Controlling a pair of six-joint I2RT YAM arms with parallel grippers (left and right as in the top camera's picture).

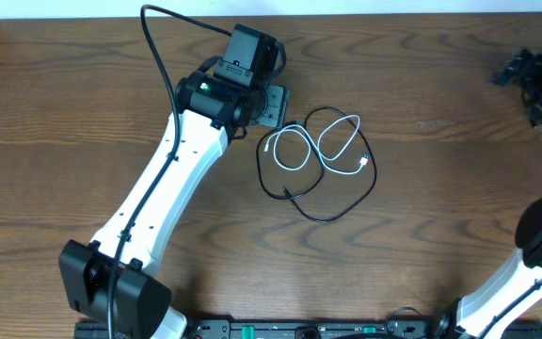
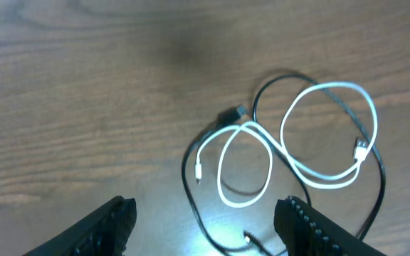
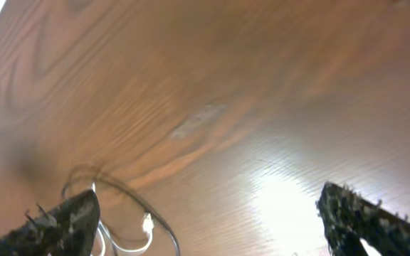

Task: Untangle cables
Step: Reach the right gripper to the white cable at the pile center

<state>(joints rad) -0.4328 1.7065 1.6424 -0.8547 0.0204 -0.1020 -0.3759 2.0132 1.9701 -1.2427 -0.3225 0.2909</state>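
- Two cables lie crossed near the middle of the desk [image 1: 64, 113]. The white cable [image 2: 329, 86] makes two loops and seems to lie over a wider loop of the black cable [image 2: 184, 178]. They overlap at several spots, so the untangling looks barely begun.
- Nearest them is the left hand [image 2: 205, 238], hovering just to the left and far side of the pile, fingers spread fairly wide with nothing between them.
- Off at the far right, well apart from the pile, the right hand [image 3: 216, 227] hangs with fingers wide and empty. The cables only show in the corner of its view.
- Step in hand, as I judge it: the right hand is lining up for a pick.
- Next move probably calls for pinching one cable alone, perhaps the white cable at a loop clear of the black one, then drawing it sideways. The right hand would likely need to come across and pin the other cable.
- Underfoot of it all, the desk is dark brown wood grain with some lamp glare. A pale strip runs beyond its far edge, and no more of the room shows.
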